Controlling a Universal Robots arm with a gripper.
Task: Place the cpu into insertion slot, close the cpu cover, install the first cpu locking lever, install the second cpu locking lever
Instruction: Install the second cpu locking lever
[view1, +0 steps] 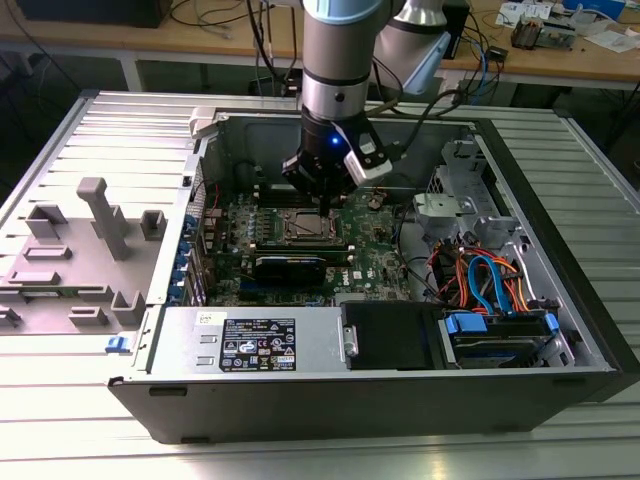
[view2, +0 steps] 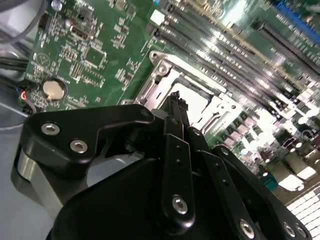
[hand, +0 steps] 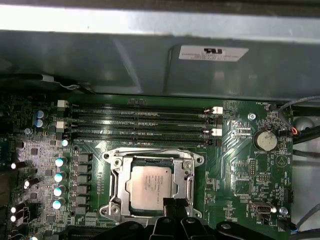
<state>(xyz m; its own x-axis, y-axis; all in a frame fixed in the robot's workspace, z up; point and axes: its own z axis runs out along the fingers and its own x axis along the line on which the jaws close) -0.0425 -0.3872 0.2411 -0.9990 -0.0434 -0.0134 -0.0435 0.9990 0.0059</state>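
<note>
Silver-grey cpu (hand: 150, 186) lies flat, square within closed cpu cover (hand: 118, 176).

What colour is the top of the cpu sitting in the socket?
Dull silver-grey, seen best in the first wrist view: the cpu sits inside its silvery metal frame.

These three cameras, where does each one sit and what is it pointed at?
Exterior view: off the arm, above and in front of the open computer case, looking down at the arm and gripper.
First wrist view: on the arm, facing down at the cpu under its cpu cover; gripper tips show.
Second wrist view: on the arm, looking slantwise along the gripper at the motherboard.
Both wrist views share the insertion slot and coin battery.
</note>
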